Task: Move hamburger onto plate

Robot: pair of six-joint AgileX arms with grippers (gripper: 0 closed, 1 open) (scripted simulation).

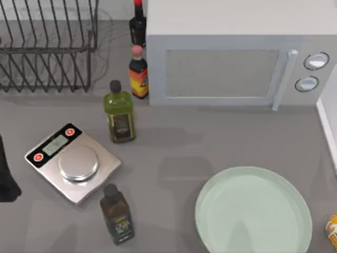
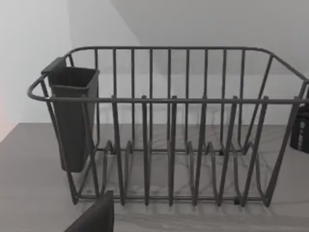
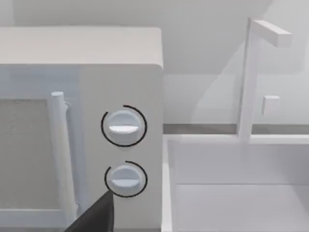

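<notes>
At the far left edge of the table, our left arm (image 1: 6, 176) shows as a dark shape beside the scale; we cannot tell how its end effector stands. Its wrist camera faces the dark wire dish rack (image 2: 169, 125) with a dark grey plastic cutlery cup (image 2: 72, 116) hung on one end; the rack sits at the table's back left corner. Forward of it lies the flat silver kitchen scale (image 1: 71, 163) with a round steel disc and two red buttons. Behind the scale stands an olive-green oil bottle (image 1: 120, 113), and in front of it a dark brown bottle (image 1: 117, 213). Two dark sauce bottles, one with an orange label (image 1: 138, 74) and one with a red cap (image 1: 138, 23), stand against the pale grey microwave oven (image 1: 231, 58) at the back.

To the right, near the front, lies the large round pale mint-green plate (image 1: 253, 211), with nothing on it. The small orange-yellow hamburger (image 1: 331, 229) sits at the right edge of the table, just beside the plate's rim but off it.

Our right wrist camera faces the microwave's two round knobs (image 3: 123, 126) and a white sink (image 3: 236, 183); we cannot tell that end effector's opening either.
</notes>
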